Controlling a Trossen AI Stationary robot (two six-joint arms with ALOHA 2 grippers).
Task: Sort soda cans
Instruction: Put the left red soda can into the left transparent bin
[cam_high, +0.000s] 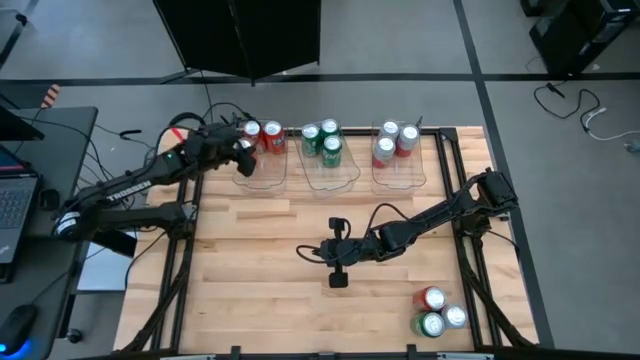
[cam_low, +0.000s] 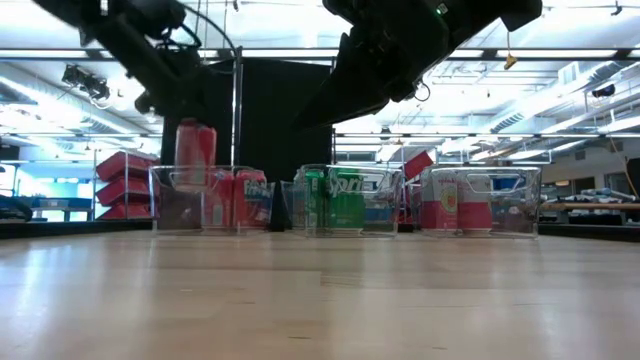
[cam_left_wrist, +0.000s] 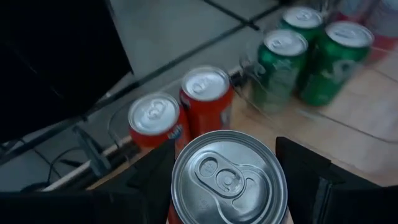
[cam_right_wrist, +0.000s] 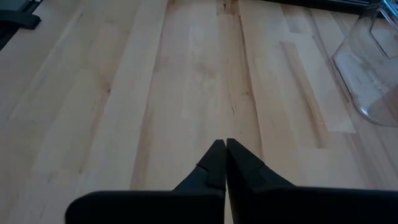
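Note:
My left gripper (cam_left_wrist: 229, 186) is at the left clear bin (cam_high: 262, 172) on the table's far side, shut on a red soda can (cam_left_wrist: 229, 177) whose silver top fills the left wrist view. Two more red cans (cam_high: 262, 135) stand in that bin. Three green cans (cam_high: 323, 140) stand in the middle bin. Three silver-white cans with red print (cam_high: 394, 142) stand in the right bin. A red, a green and a silver can (cam_high: 438, 313) stand together near the table's near right corner. My right gripper (cam_right_wrist: 225, 149) hovers shut over the bare table middle (cam_high: 308, 251). My left gripper pinches the red can by its side wall just below the top rim (cam_left_wrist: 180, 186), one finger (cam_left_wrist: 155, 174) on each side. The can is upright and lifted (cam_low: 195, 150), with its lower part level with the left bin's rim.
The three clear bins stand in a row along the far edge; the left bin's corner (cam_right_wrist: 373, 81) shows in the right wrist view. Black frame rails (cam_high: 470, 250) run down both table sides. Bare wood lies in the middle and near left. A laptop (cam_high: 15, 200) sits off the table's left.

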